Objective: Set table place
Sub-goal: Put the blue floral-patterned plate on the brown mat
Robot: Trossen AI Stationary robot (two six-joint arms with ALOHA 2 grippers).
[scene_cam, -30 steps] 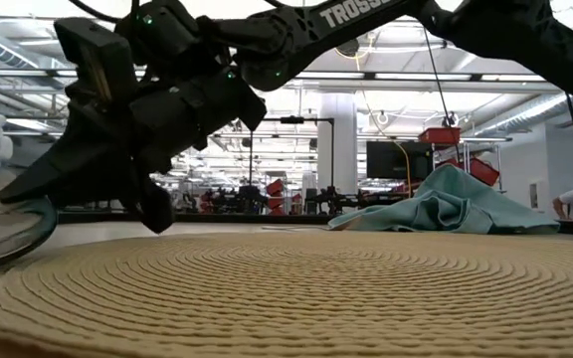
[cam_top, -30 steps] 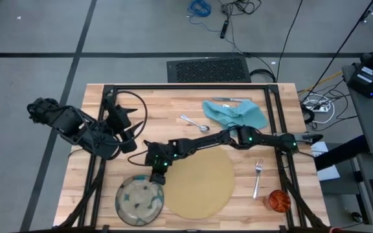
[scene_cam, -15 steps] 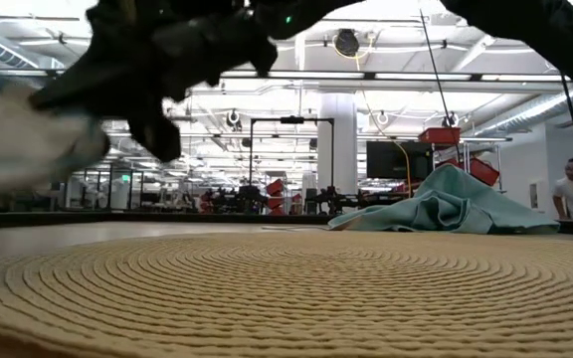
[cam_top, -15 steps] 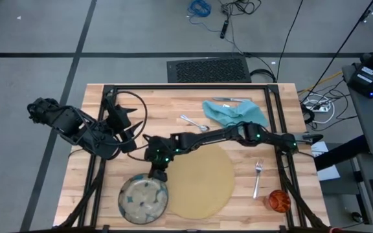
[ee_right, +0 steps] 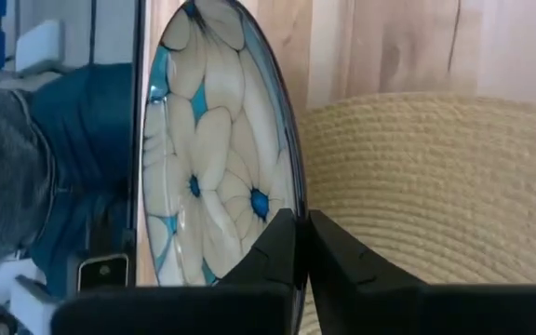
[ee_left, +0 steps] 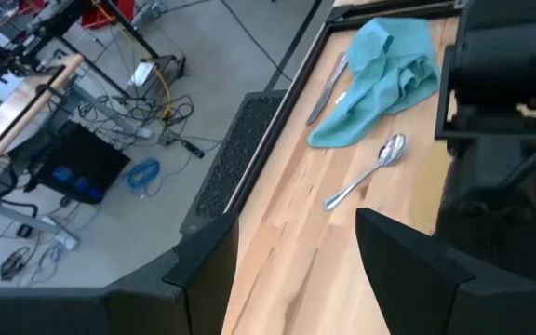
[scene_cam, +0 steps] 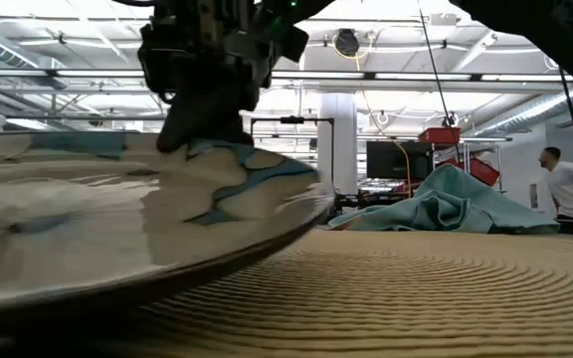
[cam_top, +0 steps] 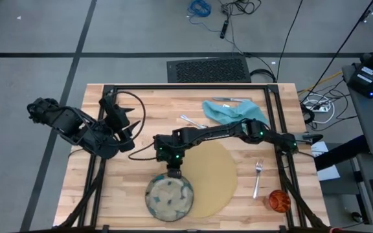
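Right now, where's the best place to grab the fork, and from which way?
Grab the fork by the middle of its thin handle, coming straight down from above. It lies flat on the bare table, clear of the placemat and the orange cup, so fingers can likely close across the narrow handle. The right hand is busy pinching the plate by its rim.

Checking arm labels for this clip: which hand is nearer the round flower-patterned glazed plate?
Right. The right hand grips the round flower-patterned glazed plate at its rim, half over the mat. The left hand waits apart, near the table's left edge.
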